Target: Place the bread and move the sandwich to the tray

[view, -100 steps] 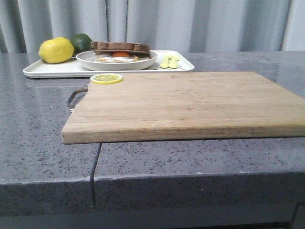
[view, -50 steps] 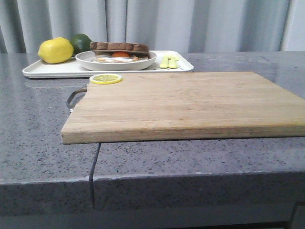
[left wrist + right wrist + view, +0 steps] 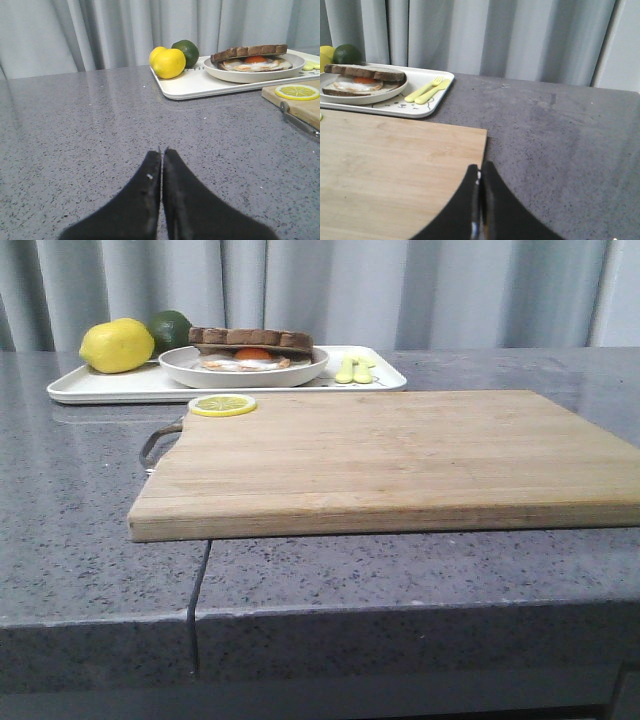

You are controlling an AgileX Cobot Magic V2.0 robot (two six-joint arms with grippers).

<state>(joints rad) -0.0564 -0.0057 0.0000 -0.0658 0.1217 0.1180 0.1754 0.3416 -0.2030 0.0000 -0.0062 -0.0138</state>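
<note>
Left claw [image 3: 161, 150]: I see fingers pressed tip to tip, nothing btwn them, low over bare grey tabletop [image 3: 75, 145].
Right claw [image 3: 480, 167]: same, tips together, nothing held; sits at the near corner edge of the cutting board [image 3: 385, 170], half over wood, half over tabletop.
Sandwich [image 3: 251, 343]: well ahead of both claws; from my left claw it's forward and to the right, from my right claw forward and to the left. Top bread [image 3: 251, 337] slice w/ dark crust lies flat over a white fried egg w/ orange yolk [image 3: 254, 354]; lower slice visible in the right wrist cam.
Plate [image 3: 244, 372]: round, white, carries the sandwich; stands on the tray.
Tray [image 3: 110, 388]: white, low rim, at far side of tabletop, beyond the board; well apart from both claws.
Lemon [image 3: 117, 345]: whole, yellow, on the tray's left end, touching or just beside a dark green lime [image 3: 171, 328] behind it; can't tell which.
Cutlery [image 3: 356, 370]: pale yellow-green fork and spoon side by side on the tray's right end, just beside the plate.
Lemon slice [image 3: 222, 405]: thin, flat on the board's far-left corner, nearer my left claw than my right.
Board handle [image 3: 160, 440]: metal loop on the board's left end.
</note>
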